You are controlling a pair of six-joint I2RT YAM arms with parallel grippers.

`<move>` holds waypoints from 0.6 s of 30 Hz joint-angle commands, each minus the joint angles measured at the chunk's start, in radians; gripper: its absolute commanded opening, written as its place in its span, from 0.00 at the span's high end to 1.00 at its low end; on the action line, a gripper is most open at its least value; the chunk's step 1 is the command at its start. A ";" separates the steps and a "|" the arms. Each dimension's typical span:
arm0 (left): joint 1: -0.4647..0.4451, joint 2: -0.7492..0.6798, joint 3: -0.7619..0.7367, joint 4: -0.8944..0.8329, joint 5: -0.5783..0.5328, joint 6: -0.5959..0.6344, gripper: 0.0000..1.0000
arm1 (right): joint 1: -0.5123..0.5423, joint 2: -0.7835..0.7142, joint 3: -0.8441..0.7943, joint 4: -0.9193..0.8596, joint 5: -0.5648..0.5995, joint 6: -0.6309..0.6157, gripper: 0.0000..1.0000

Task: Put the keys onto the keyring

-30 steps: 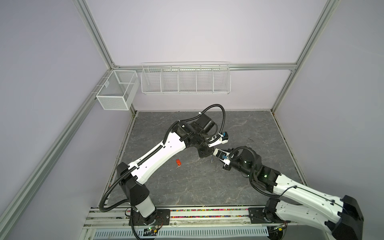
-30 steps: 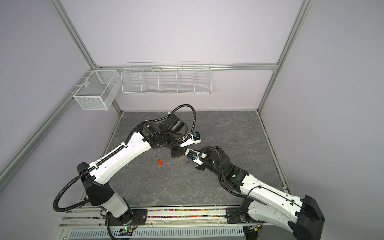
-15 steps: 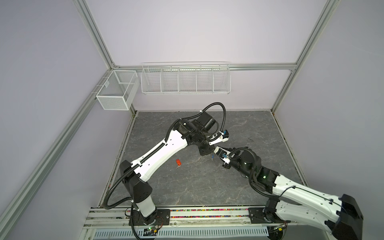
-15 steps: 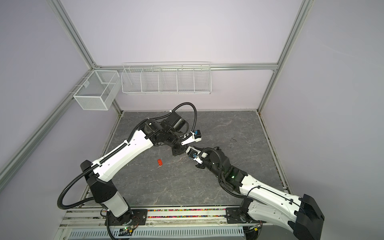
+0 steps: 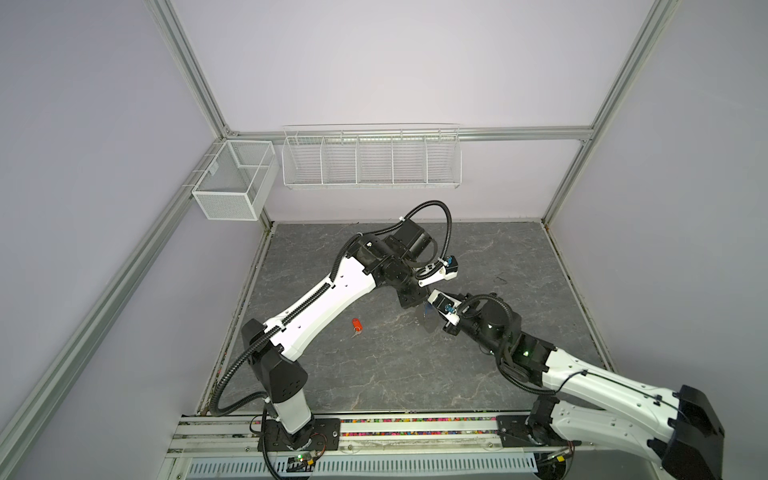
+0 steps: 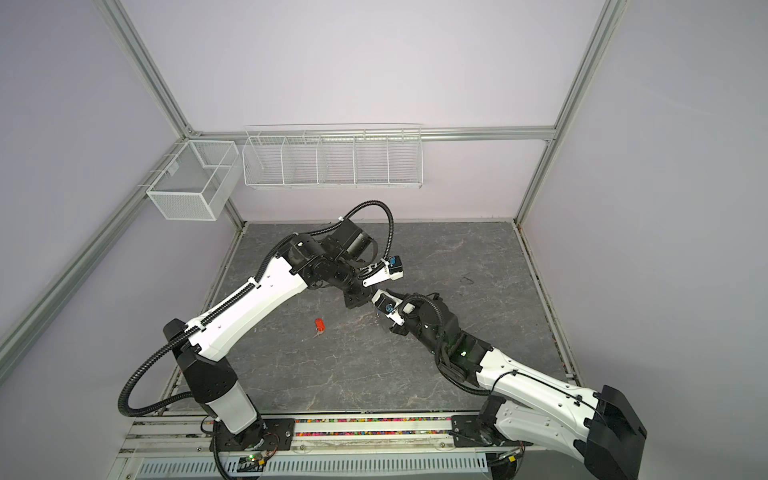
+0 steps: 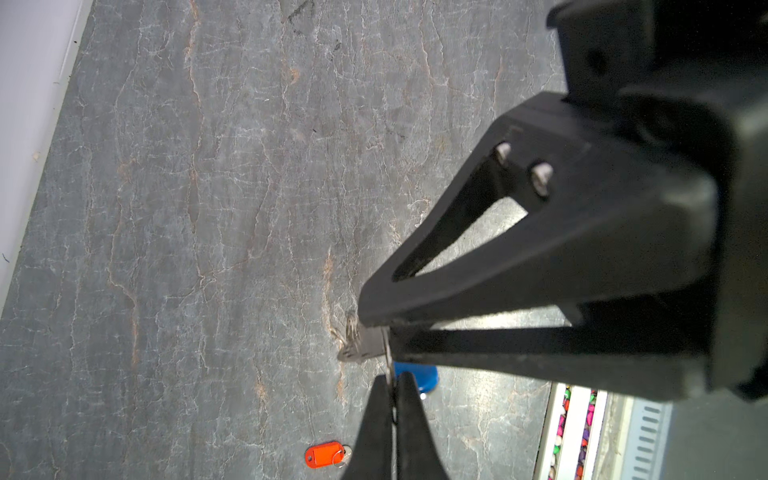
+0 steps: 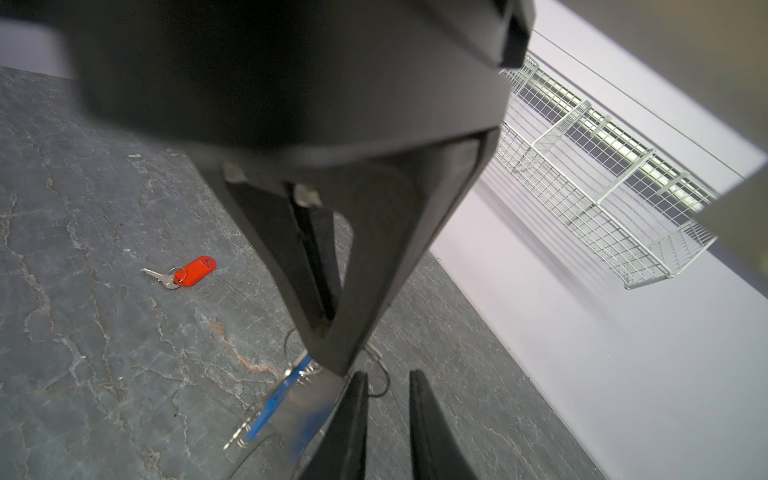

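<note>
Brought nearer, the right tool (image 8: 384,376) is held slightly open beside the keyring (image 8: 303,409) clamped in the left tool (image 7: 393,380).

Both your top views hang high over the front rail (image 5: 415,433) and look steeply down toward the back wall (image 5: 374,62). They stand far from the orange-tagged key (image 5: 356,325) and share nearly the whole floor (image 5: 395,374). Your left wrist camera looks down on that key from close by. Your right wrist camera sits low near it, facing the wire rack (image 8: 582,178).
</note>
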 commanded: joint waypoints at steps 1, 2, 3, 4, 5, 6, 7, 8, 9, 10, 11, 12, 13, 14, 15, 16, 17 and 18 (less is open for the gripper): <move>-0.044 0.032 0.013 -0.003 0.085 0.035 1.00 | 0.012 0.002 -0.002 0.088 -0.006 0.028 0.79; -0.045 0.029 0.008 -0.004 0.089 0.047 1.00 | 0.012 0.002 0.003 0.082 -0.002 0.033 0.79; -0.047 0.026 0.002 -0.002 0.095 0.057 1.00 | 0.010 0.002 0.006 0.075 -0.008 0.035 0.80; -0.047 0.021 -0.005 -0.001 0.100 0.070 1.00 | 0.010 0.004 0.010 0.066 -0.016 0.034 0.82; -0.048 0.013 -0.018 0.003 0.102 0.086 1.00 | 0.009 0.001 0.007 0.059 -0.040 0.034 0.82; -0.049 0.001 -0.036 0.016 0.103 0.102 1.00 | 0.005 -0.002 0.000 0.062 -0.066 0.031 0.82; -0.050 -0.008 -0.048 0.025 0.106 0.114 1.00 | 0.002 -0.006 -0.008 0.064 -0.086 0.034 0.83; -0.048 -0.018 -0.060 0.032 0.109 0.129 1.00 | -0.006 -0.013 -0.015 0.057 -0.135 0.031 0.83; -0.050 -0.029 -0.071 0.035 0.112 0.149 1.00 | -0.018 -0.018 -0.018 0.042 -0.187 0.026 0.83; -0.050 -0.037 -0.079 0.038 0.114 0.164 1.00 | -0.026 -0.023 -0.017 0.022 -0.209 0.029 0.83; -0.050 -0.049 -0.093 0.042 0.117 0.185 1.00 | -0.035 -0.029 -0.019 0.006 -0.241 0.033 0.82; -0.050 -0.061 -0.104 0.045 0.124 0.209 1.00 | -0.049 -0.038 -0.023 -0.009 -0.280 0.029 0.82; -0.050 -0.070 -0.118 0.049 0.129 0.228 1.00 | -0.055 -0.047 -0.025 -0.016 -0.291 0.033 0.82; -0.051 -0.085 -0.133 0.057 0.133 0.244 1.00 | -0.063 -0.056 -0.031 -0.018 -0.304 0.044 0.83; -0.053 -0.096 -0.146 0.066 0.139 0.258 1.00 | -0.072 -0.063 -0.033 -0.023 -0.325 0.049 0.84; -0.053 -0.106 -0.157 0.072 0.147 0.269 1.00 | -0.079 -0.067 -0.033 -0.027 -0.332 0.061 0.84; -0.054 -0.116 -0.165 0.079 0.153 0.278 1.00 | -0.087 -0.067 -0.031 -0.039 -0.356 0.068 0.85; -0.054 -0.125 -0.172 0.086 0.158 0.283 1.00 | -0.092 -0.066 -0.025 -0.060 -0.375 0.068 0.84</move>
